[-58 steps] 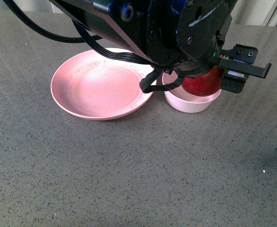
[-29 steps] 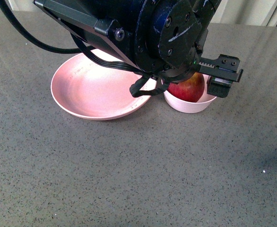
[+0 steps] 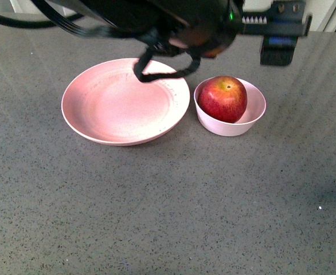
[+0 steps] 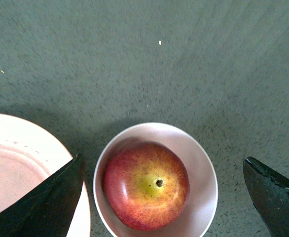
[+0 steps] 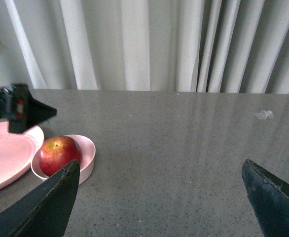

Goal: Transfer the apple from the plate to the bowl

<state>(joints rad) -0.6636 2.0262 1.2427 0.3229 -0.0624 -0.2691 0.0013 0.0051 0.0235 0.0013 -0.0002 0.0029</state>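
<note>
While our left gripper (image 4: 162, 159) hangs above with jaws spread wide and empty, the apple (image 3: 222, 98) sits in the bowl (image 3: 256, 112), just at 3 o'clock of the plate (image 3: 76, 123). Our right gripper (image 5: 160, 165) gapes wide too, holding nothing.

Black left arm (image 3: 156, 14) spans the top of front view, black cable loop (image 3: 148, 71) hanging under the wrist. Black left gripper (image 4: 162, 159) points at a shallow slant down, jaws spread wide, gripping nothing. Black right gripper (image 5: 160, 164) aimed roughly level, jaws equally wide, gripping nothing.
</note>
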